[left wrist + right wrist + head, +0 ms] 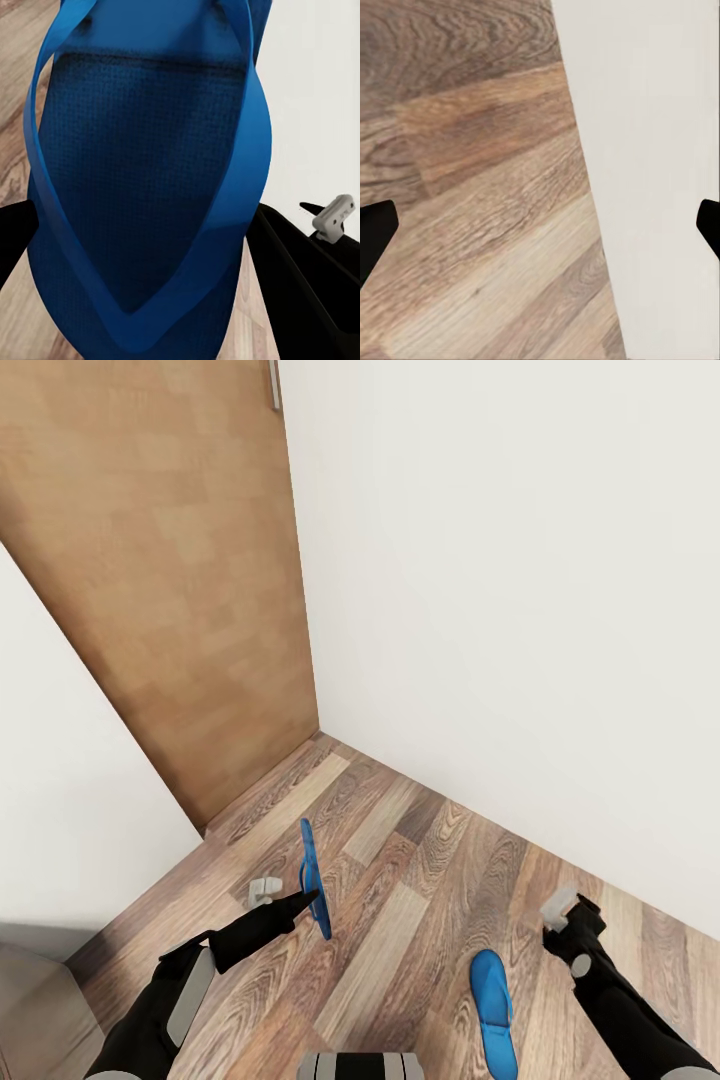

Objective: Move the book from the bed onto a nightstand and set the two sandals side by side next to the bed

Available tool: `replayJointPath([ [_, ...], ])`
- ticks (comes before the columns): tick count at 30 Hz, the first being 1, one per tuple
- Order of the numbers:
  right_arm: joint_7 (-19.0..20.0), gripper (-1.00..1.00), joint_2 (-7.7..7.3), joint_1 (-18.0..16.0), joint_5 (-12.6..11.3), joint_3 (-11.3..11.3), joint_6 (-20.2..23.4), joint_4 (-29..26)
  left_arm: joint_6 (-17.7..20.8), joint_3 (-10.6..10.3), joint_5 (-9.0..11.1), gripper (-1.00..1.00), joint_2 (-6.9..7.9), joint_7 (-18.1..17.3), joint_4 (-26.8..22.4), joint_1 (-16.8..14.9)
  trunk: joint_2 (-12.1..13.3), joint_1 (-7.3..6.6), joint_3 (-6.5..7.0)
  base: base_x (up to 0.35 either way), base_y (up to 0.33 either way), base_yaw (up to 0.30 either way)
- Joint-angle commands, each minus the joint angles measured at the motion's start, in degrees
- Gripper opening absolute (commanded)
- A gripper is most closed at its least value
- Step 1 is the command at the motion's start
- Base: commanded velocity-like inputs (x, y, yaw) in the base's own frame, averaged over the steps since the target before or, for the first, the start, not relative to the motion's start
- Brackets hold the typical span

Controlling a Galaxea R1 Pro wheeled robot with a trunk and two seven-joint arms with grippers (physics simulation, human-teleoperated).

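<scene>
Near the corner where the white wall [500, 610] meets a light wooden door [170, 590], the left gripper [310, 900] holds one sandal [314, 880] clamped on edge, clear of the plank floor [420, 880]; the left wrist view looks straight into its dark blue footbed and blue strap [142, 187]. The second sandal [494, 1012] lies flat on the floor, just beside the right gripper [560, 920], which hangs above the boards with nothing in it, its two dark fingertips [375, 232] standing far apart in the right wrist view. My reading is that the sandal half of the task is in hand: one is picked up, the other waits. What the next move calls for (as far as these views allow a judgement) is either a reach down with the free right gripper for the flat sandal, or carrying the held one to the bedside first; neither bed, book nor nightstand offers a bearing from this spot.
</scene>
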Motion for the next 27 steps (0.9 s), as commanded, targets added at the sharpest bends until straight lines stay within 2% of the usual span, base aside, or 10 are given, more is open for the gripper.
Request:
replayJointPath([
  [1,-0.2,1.0,-0.46,0.0,0.5,0.4,-0.5,-0.2,0.5,0.2,0.2,-1.0,-0.05,-0.2,0.0,0.0,0.0,-0.01,-0.04,0.0,0.0,0.0],
  [5,-0.4,1.0,-0.98,0.0,0.4,0.1,-2.1,0.4,0.5,0.2,0.2,-1.0,-0.05,-0.2,0.0,0.0,0.0,-0.01,-0.04,0.0,0.0,0.0],
  [12,-0.6,1.0,-1.13,0.0,0.5,0.0,-2.5,4.6,0.5,0.2,0.2,-1.0,-0.05,-0.2,0.0,0.0,0.0,-0.01,-0.04,0.0,0.0,0.0],
  [22,-0.7,1.0,-1.16,0.1,0.9,0.5,-3.1,4.2,0.5,0.2,0.2,-1.0,-0.05,-0.1,0.0,0.0,0.0,-0.01,-0.04,0.0,0.0,0.0],
  [24,-0.6,1.0,-1.16,0.1,6.8,2.0,-3.4,4.3,0.5,0.2,0.2,-1.0,-0.05,-0.1,0.0,0.0,0.0,-0.01,-0.04,0.0,0.0,0.0],
  [25,-0.6,1.0,-1.16,0.1,8.7,2.6,-3.4,4.3,0.5,0.2,0.3,-1.0,-0.05,-0.1,0.0,0.0,0.0,-0.01,-0.04,0.0,0.0,0.0],
  [26,-0.6,1.0,-1.16,0.1,15.9,4.4,-3.4,4.3,0.5,0.2,0.3,-1.0,-0.05,-0.1,0.0,0.0,0.0,-0.01,-0.04,0.0,0.0,0.0],
  [27,-0.7,1.0,-1.15,0.1,18.6,5.0,-3.4,4.4,0.5,0.2,0.2,-1.0,-0.05,-0.1,0.0,0.0,0.0,-0.01,-0.04,0.0,0.0,0.0],
])
